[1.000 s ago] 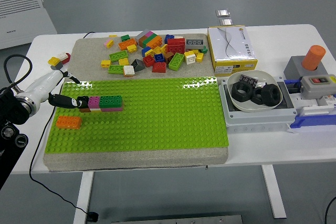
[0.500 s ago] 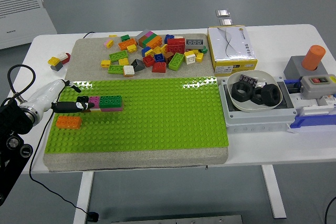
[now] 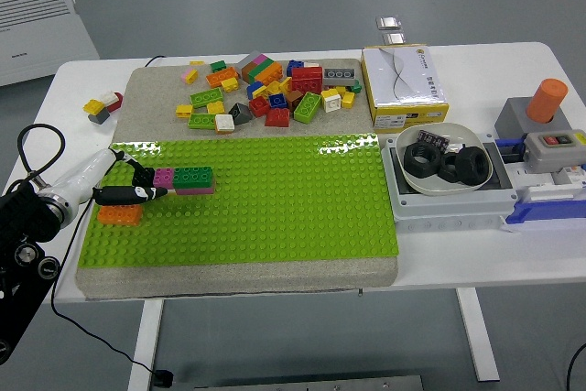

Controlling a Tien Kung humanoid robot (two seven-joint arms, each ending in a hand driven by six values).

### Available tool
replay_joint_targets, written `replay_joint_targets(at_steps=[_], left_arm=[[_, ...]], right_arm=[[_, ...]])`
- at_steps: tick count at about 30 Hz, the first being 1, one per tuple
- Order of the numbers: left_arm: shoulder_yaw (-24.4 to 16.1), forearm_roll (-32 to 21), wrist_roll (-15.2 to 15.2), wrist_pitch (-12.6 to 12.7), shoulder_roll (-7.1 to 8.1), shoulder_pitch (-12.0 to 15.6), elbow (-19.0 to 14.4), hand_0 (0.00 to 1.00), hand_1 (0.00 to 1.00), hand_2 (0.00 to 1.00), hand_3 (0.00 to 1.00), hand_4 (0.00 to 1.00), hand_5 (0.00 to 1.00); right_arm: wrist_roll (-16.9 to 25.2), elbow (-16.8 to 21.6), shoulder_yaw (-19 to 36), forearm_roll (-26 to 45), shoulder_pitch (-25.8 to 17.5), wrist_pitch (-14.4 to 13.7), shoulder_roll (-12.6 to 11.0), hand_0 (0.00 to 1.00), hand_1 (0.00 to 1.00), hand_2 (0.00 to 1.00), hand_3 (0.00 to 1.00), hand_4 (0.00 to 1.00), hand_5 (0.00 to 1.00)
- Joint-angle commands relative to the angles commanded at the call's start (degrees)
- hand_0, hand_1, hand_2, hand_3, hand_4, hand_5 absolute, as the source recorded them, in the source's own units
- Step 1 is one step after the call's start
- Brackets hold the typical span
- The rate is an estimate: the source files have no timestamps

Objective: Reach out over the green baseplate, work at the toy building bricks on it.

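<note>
The green baseplate (image 3: 275, 208) lies on a grey mat in the middle of the table. A short row with a pink brick (image 3: 164, 177) and a green brick (image 3: 194, 178) stands on its left part. An orange brick (image 3: 120, 215) sits nearer the front left. My left hand (image 3: 137, 191) comes in low from the left edge. Its black fingers stretch out flat toward the right and hold nothing. Their tips lie just below the pink end of the row and above the orange brick.
A heap of loose coloured bricks (image 3: 270, 93) lies on the mat behind the baseplate. Four stray bricks (image 3: 103, 105) sit at far left. A yellow-white box (image 3: 403, 84), a white bowl of black parts (image 3: 446, 160) and a grey switch box (image 3: 545, 135) stand at right.
My left hand has moved down and toward the near side. Its fingertips have slid from the row's left end to just below it, over the orange brick.
</note>
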Motion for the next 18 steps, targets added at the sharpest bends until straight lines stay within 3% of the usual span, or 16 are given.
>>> replay_joint_targets(at_steps=[18], left_arm=[[1.37,-1.14,-0.2,-0.07,-0.22,-0.21,1.29,0.997,0.966,0.931,0.671,0.998,0.595]], right_arm=[[-0.05,0.0,-0.42,0.25,-0.1,-0.07,0.04,0.696,0.699,0.752,0.786,0.866,0.998]])
